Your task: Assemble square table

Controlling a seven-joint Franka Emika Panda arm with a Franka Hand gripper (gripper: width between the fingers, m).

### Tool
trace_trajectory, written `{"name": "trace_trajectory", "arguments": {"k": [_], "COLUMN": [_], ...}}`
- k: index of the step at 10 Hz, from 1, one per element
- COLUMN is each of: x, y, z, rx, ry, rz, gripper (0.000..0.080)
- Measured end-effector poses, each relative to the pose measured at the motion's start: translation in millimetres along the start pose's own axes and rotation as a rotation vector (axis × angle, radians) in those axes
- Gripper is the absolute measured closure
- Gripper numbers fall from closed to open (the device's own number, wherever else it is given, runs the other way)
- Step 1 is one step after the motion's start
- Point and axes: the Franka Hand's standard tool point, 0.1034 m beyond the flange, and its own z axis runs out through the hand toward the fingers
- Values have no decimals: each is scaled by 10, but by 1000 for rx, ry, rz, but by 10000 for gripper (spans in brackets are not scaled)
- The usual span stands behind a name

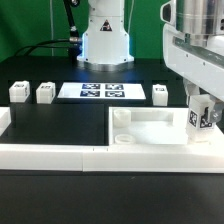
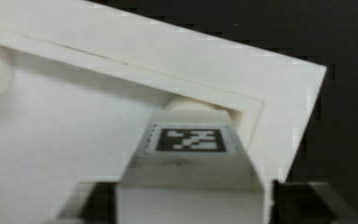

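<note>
**Item 1. Table top (image 1: 150, 127) with standing leg (image 1: 201, 113).**

- Risk, as I judge it: in the wrist view the leg (image 2: 190, 140) already stands in the corner socket (image 2: 201, 104). If I press sideways from here, that could either tilt the leg in the socket or push the light top sideways.
- Second risk: the plastic is smooth, so a twist could make the leg slip between the fingers.
- Look: the top is a white square tray (image 2: 105, 110) with a raised rim and round corner sockets. I see one leg standing in a corner socket.
- Place: it lies flat on the black table, toward the exterior view's right, against the border wall (image 1: 50, 152).

**Item 2. Gripper (image 1: 200, 106).** It is open around the tagged leg (image 2: 197, 200), with a finger on each side, above the top's corner on the exterior view's right.

**Item 3. Loose legs.** There are three, lying behind the top (image 1: 18, 92) (image 1: 45, 92) (image 1: 161, 92).

**Item 4. Marker board (image 1: 100, 90).** It lies flat between the loose legs.
</note>
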Motion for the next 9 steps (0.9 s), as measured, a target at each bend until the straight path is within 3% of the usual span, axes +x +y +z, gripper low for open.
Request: {"name": "trace_trajectory", "arguments": {"k": [1,2,3,4,8,9], "x": [-8,-50,-100,-126,-114,-99], "y": [1,-4,34,62,63,49], "z": [2,14,23,28,38,22], "rx": [0,25,30,30,27,18], "ry": [0,9,14,17,20,37], "rz": [-47,-189,-378,-568,-813,-1010], "gripper": [262,262,170,156,151,151]}}
